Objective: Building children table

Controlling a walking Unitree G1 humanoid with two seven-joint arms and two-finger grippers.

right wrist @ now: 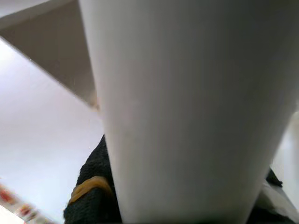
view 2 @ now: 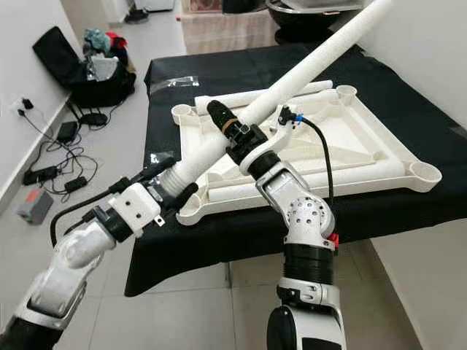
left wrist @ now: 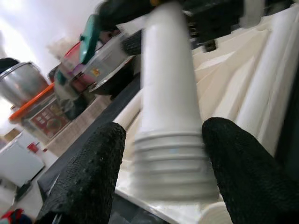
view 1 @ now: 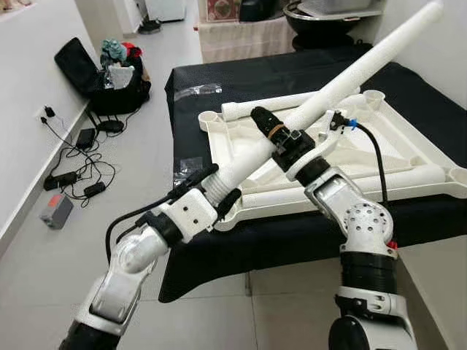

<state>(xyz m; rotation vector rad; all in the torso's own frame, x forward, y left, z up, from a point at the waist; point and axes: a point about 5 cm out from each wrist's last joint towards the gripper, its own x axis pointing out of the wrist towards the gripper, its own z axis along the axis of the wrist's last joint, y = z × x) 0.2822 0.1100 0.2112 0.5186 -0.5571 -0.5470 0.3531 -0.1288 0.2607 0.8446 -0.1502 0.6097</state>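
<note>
Right gripper holds one white leg (view 1: 343, 80), tilted over the upside-down tabletop (view 1: 408, 138) on the black table (view 1: 219, 80). Left gripper (view 1: 219, 191) fingers open round threaded end; right gripper (view 1: 281, 135) clamps mid-shaft. Risk: leg enters corner socket (view 1: 209, 117) crooked, threads jam, bc of tilt.

Arms: silver shells, black joint rings, white wrist housings.
Left gripper (view 1: 219, 191): black textured fingers (left wrist: 88, 177), looping black cable.
Right gripper (view 1: 273, 131): black fingers, yellow band, blue-tipped cable, small red elbow mark.
</note>
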